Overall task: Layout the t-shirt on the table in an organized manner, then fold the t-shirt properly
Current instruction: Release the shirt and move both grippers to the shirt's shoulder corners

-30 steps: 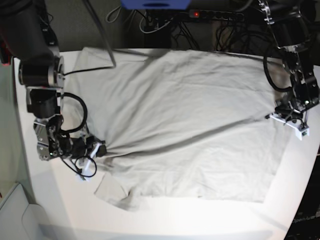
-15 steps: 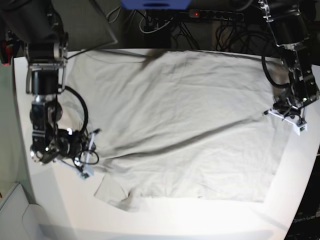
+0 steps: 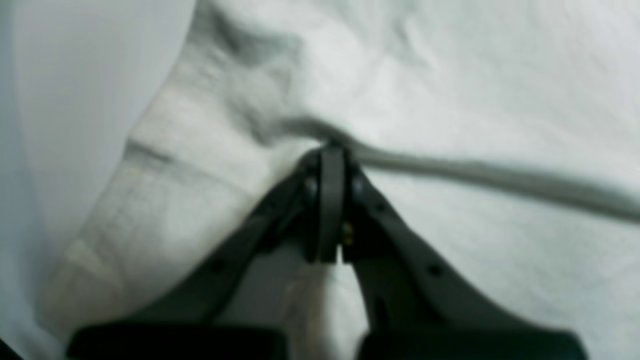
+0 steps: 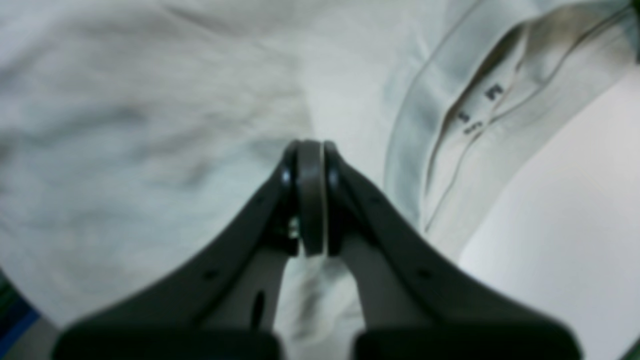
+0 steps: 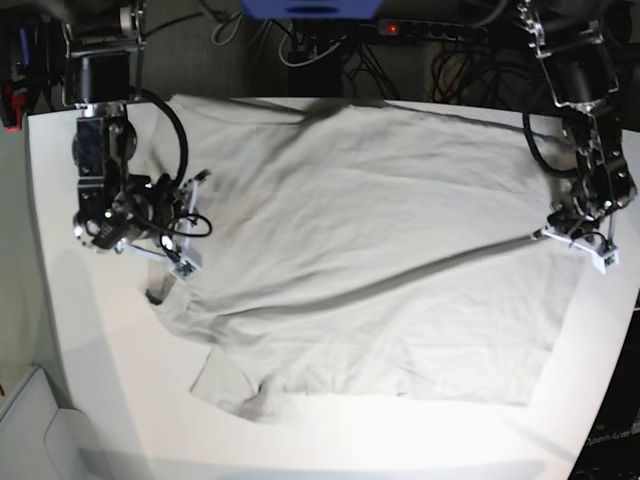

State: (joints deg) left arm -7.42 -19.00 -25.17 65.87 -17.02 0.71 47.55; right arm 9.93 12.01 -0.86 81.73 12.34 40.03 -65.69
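The light grey t-shirt (image 5: pixel 370 250) lies spread over most of the white table (image 5: pixel 90 380). One short sleeve (image 5: pixel 225 385) sticks out near the front left. My right gripper (image 5: pixel 189 217) is at the shirt's left edge, shut on cloth beside the collar (image 4: pixel 480 110). Its tips (image 4: pixel 310 150) press together in the right wrist view. My left gripper (image 5: pixel 545 236) is at the shirt's right edge, shut on a pinch of fabric (image 3: pixel 330 155). A taut crease (image 3: pixel 475 172) runs from that pinch across the shirt.
A power strip (image 5: pixel 430 30) with a red light and tangled cables lies behind the table's far edge, next to a blue object (image 5: pixel 310 8). Bare tabletop shows along the front (image 5: pixel 400 440) and left sides. The table's right edge (image 5: pixel 625 330) is close to my left gripper.
My right arm has swung toward the far left of the table, dragging the shirt's collar edge with it. The left gripper has barely moved, and the crease between them has tightened.
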